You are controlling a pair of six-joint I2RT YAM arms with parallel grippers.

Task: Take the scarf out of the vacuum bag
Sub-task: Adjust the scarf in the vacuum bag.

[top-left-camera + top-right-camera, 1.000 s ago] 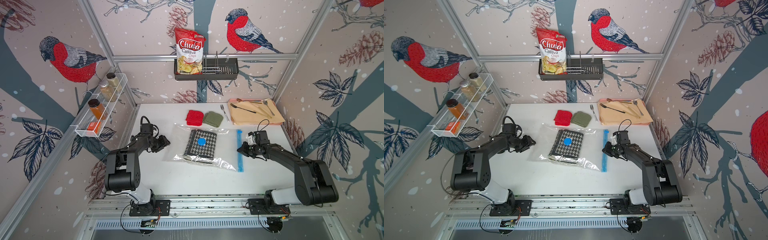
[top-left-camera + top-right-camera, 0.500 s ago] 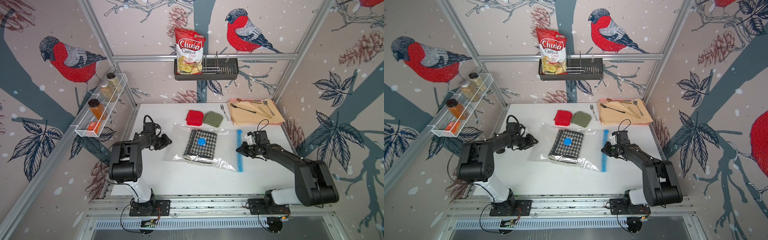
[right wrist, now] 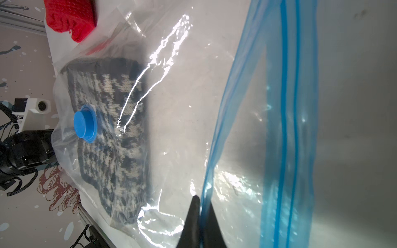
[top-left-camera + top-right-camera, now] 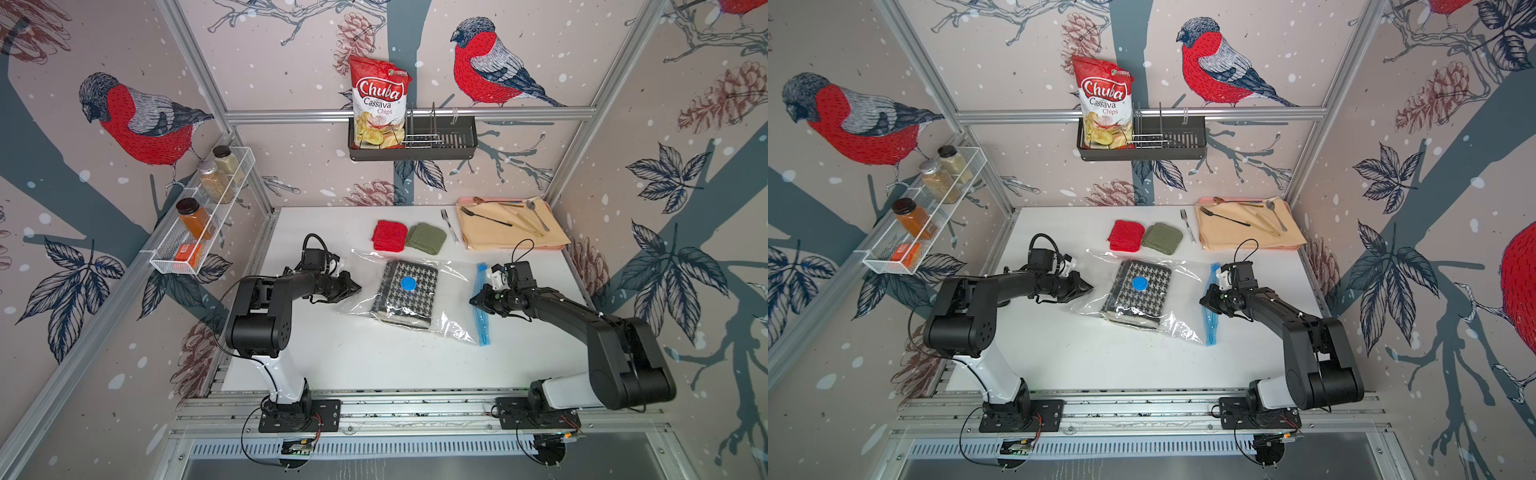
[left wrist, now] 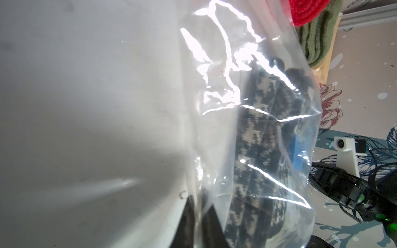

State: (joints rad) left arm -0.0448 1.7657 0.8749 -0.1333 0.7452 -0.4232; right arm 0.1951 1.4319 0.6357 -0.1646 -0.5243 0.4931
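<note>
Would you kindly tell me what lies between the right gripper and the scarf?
Only empty clear film of the vacuum bag separates the right gripper from the scarf, in both top views.

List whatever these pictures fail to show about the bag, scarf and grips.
- Left gripper: left wrist view blurs it and the edge cuts it; bag layers pinched unclear.
- Scarf: cap hides its middle in both top views; glare blurs it in wrist views.
- Zip strip: right wrist view's edges cut it; sealed or open beyond the right gripper unclear.
</note>
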